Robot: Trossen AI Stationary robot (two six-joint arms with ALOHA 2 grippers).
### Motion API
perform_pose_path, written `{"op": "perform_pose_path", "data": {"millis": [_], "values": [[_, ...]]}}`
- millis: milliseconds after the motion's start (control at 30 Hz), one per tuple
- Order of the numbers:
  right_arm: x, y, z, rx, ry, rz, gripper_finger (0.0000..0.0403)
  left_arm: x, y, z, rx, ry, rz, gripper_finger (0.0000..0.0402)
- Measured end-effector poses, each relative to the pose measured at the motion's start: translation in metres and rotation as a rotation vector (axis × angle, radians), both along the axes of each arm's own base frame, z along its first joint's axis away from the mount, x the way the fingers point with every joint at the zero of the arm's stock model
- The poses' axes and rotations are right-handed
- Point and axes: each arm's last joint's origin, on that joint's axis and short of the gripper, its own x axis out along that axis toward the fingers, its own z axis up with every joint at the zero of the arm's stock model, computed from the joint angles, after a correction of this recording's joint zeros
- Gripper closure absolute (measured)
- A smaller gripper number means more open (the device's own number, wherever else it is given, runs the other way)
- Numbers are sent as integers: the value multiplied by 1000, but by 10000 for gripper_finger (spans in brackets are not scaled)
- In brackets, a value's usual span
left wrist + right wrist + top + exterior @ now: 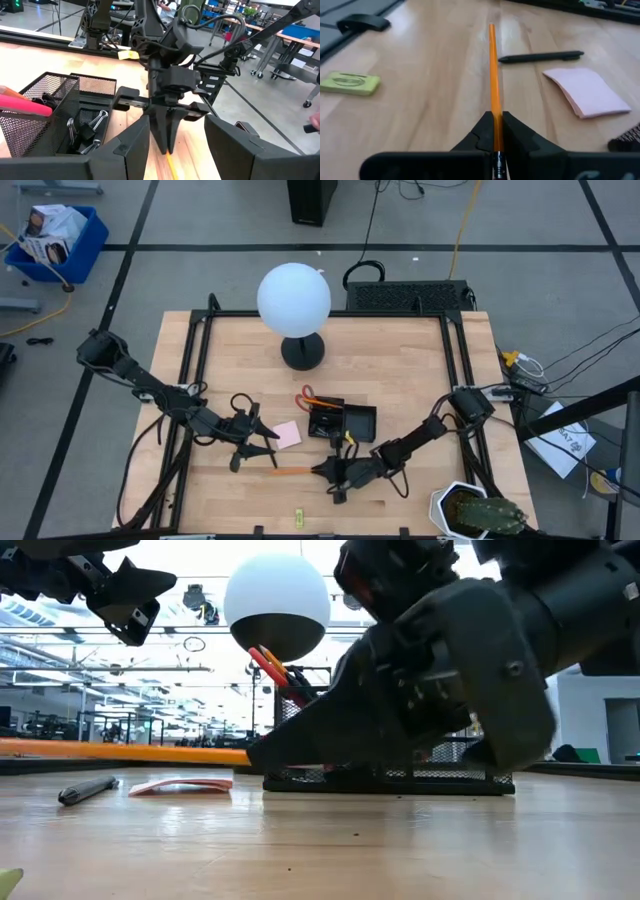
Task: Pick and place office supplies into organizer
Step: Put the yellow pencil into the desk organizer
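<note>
An orange pencil (492, 70) sticks out ahead of my right gripper (495, 120), which is shut on it left of the table's middle, near the front edge. The pencil (120, 751) hangs level above the wood. My left gripper (262, 442) waits open just left of it, above the pink sticky-note pad (287, 434) and holding nothing. A black pen (540, 57) and the pad (587, 92) lie flat on the table. The black mesh organizer (345, 420) stands at mid-table with clips (85, 132) inside and red scissor handles (307, 395) at its far side. My right gripper pinches the pencil between its two fingers near the eraser end (496, 131), whose metal band shows behind the fingers. The fingers (330, 471) come from the table's right, slanting slightly down, and lie along the pencil. The pencil juts out toward the table's left, level and lifted clear.
A white globe lamp (293, 300) on a round black base (302, 352) stands at the far middle. A small yellow-green piece (297, 518) lies near the front edge. A potted plant (475, 515) sits at the near right corner. Bare wood lies along the table's left part.
</note>
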Motion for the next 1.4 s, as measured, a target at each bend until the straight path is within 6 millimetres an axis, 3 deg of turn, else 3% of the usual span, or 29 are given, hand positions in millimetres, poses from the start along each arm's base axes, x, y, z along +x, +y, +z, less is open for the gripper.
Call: {"op": "perform_pose_path", "data": {"millis": [433, 800, 1400], "values": [[2, 8, 13, 21, -129, 23, 390, 0, 0, -1, 7, 14, -6, 206], [1, 6, 34, -16, -172, -36, 390, -6, -10, -3, -35, 55, -200, 206], [0, 3, 60, -65, -236, -77, 390, -7, -9, -9, 7, 100, -136, 206]]}}
